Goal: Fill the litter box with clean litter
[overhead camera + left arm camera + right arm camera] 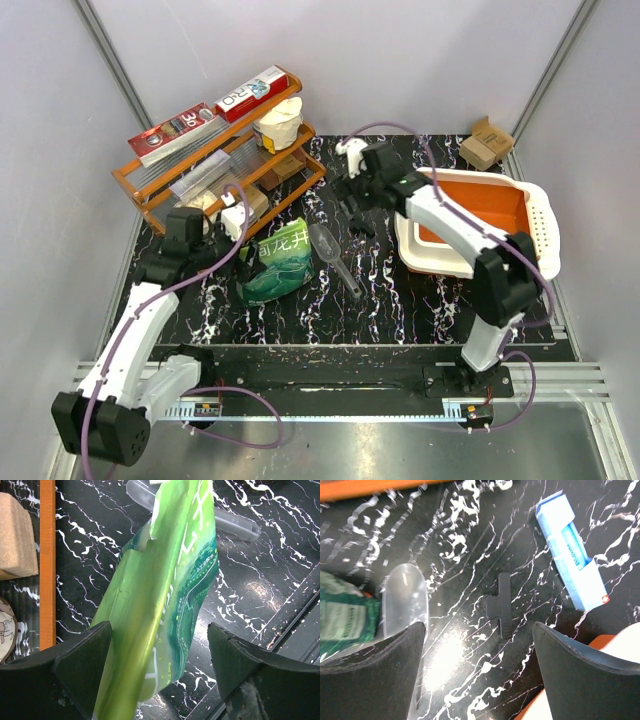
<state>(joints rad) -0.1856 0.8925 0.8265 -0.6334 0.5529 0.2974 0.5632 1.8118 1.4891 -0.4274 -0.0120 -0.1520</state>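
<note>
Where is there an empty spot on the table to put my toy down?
The biggest bare patch of table is at the front, between the clear scoop, the litter box and the rail by the arm bases. It is crowded at the back left, around the orange wire rack and the green pouch.

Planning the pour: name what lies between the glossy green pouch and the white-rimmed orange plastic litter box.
Top view: a clear plastic scoop; right wrist view adds a small black clip.
</note>
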